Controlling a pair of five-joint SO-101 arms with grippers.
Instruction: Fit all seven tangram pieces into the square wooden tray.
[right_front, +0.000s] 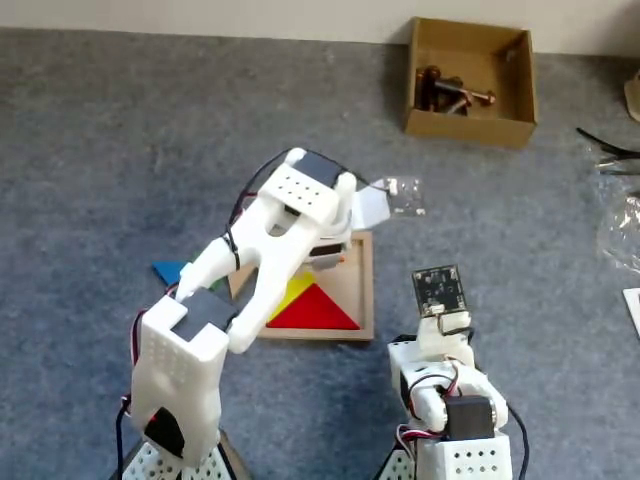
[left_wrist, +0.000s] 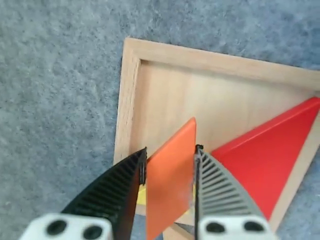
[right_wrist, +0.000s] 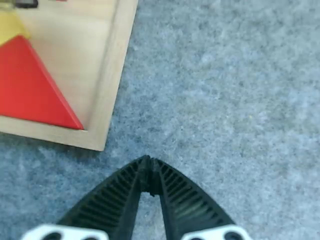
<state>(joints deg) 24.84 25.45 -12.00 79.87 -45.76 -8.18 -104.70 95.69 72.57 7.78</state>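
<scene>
My left gripper (left_wrist: 170, 150) is shut on an orange tangram piece (left_wrist: 170, 176) and holds it flat above the square wooden tray (left_wrist: 131, 90), over its bare floor. A red triangle (left_wrist: 270, 160) lies flat in the tray, with a yellow piece (right_front: 296, 289) beside it. In the high view the left arm reaches over the tray (right_front: 366, 285), gripper (right_front: 335, 250) above its far part. A blue piece (right_front: 170, 271) lies on the carpet beside this arm. My right gripper (right_wrist: 149, 167) is shut and empty over the carpet, just outside the tray's corner (right_wrist: 102, 135).
A cardboard box (right_front: 470, 72) with small objects stands at the back right. The left arm's camera board hangs by the tray's far corner. Plastic and tools sit at the right edge (right_front: 615, 190). Grey carpet covers the table.
</scene>
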